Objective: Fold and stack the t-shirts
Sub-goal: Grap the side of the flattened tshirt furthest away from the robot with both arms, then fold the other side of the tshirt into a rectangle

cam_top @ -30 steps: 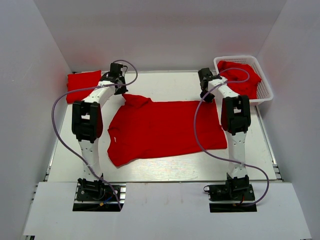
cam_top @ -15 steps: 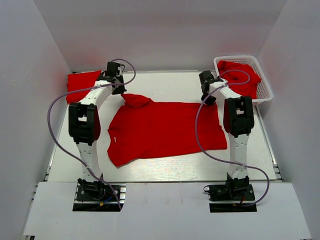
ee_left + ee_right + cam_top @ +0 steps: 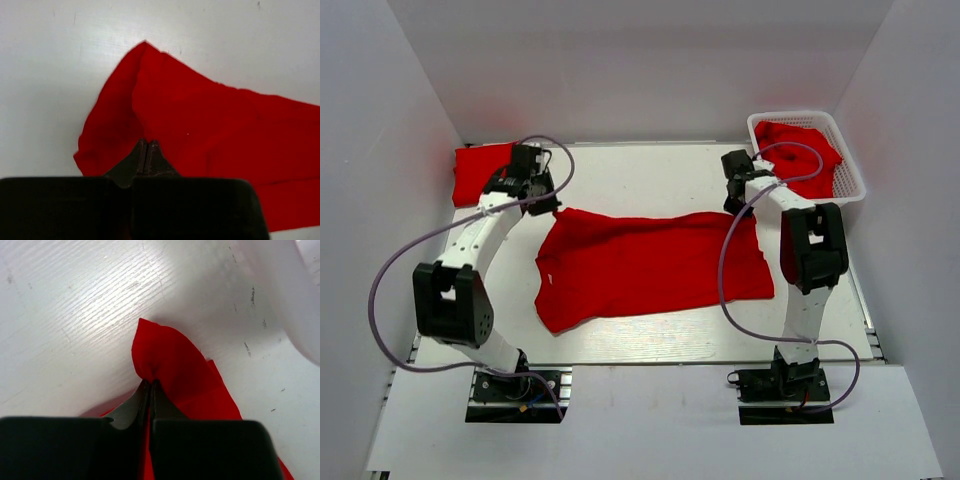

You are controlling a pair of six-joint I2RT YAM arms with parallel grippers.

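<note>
A red t-shirt (image 3: 650, 265) lies spread on the white table. My left gripper (image 3: 542, 198) is shut on its far left corner, which shows as a raised red fold in the left wrist view (image 3: 165, 105). My right gripper (image 3: 740, 200) is shut on its far right corner, pinched between the closed jaws in the right wrist view (image 3: 170, 360). A folded red t-shirt (image 3: 480, 168) lies at the far left. More red t-shirts (image 3: 800, 155) fill the basket.
A white lattice basket (image 3: 850, 170) stands at the far right corner. White walls enclose the table on three sides. Purple cables loop from both arms.
Both grippers pulled apart and slightly nearer, stretching the shirt's far edge straight. The left arm swung out to the left; the bunched fold at the far left corner flattened.
</note>
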